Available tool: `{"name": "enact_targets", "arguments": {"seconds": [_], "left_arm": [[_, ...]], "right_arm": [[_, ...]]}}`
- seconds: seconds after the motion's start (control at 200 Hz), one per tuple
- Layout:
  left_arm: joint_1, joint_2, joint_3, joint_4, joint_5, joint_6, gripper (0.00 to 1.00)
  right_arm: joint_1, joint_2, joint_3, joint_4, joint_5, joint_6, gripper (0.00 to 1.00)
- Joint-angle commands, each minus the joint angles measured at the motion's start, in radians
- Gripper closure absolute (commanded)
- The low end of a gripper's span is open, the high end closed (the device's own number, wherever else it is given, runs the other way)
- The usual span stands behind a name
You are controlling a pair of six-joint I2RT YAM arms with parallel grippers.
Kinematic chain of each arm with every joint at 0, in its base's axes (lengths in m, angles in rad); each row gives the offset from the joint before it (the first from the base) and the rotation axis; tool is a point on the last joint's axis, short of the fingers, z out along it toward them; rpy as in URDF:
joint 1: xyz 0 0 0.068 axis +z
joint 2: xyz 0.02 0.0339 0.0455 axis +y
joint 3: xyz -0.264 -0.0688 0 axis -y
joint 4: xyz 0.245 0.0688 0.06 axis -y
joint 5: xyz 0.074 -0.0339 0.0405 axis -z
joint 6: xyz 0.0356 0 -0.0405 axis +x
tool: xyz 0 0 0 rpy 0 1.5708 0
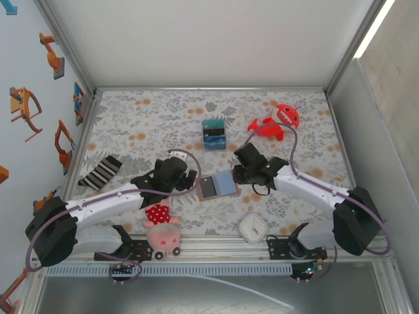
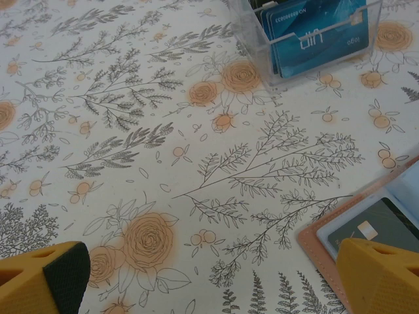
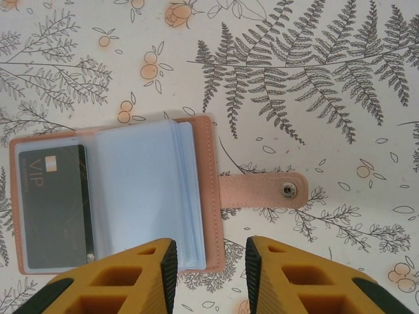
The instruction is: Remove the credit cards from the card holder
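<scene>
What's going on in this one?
Two robot arms are working on a card holder that lies open on the floral table. A dark card sits in its sleeve, not yet pulled out. The right gripper is poised over the holder's snap-tab side, jaws apart and holding nothing. The left gripper is wide open at the opposite edge, also empty.

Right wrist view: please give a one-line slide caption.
Open card holder on the floral table, one dark card in a sleeve, right gripper open at its edge.
</scene>
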Motion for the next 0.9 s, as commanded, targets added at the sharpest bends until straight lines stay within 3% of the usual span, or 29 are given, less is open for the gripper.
{"name": "enact_targets", "arguments": {"seconds": [0.0,0.275,0.666,0.891], "left_arm": [[-0.004,0.032,0.037,0.02,0.037,0.038,0.03],[0.003,0.036,0.012,0.097,0.158,0.029,0.03],[0.008,0.076,0.069,-0.101,0.163,-0.061,0.03],[0.008,0.143,0.071,-0.08,0.168,-0.056,0.03]], "right_arm": [[-0.005,-0.013,0.025,-0.018,-0.017,0.008,0.67],[-0.004,0.001,0.032,-0.002,-0.051,0.005,0.67],[-0.004,0.064,0.047,0.088,-0.183,0.012,0.67],[-0.004,0.106,0.041,0.166,-0.275,0.034,0.73]]}}
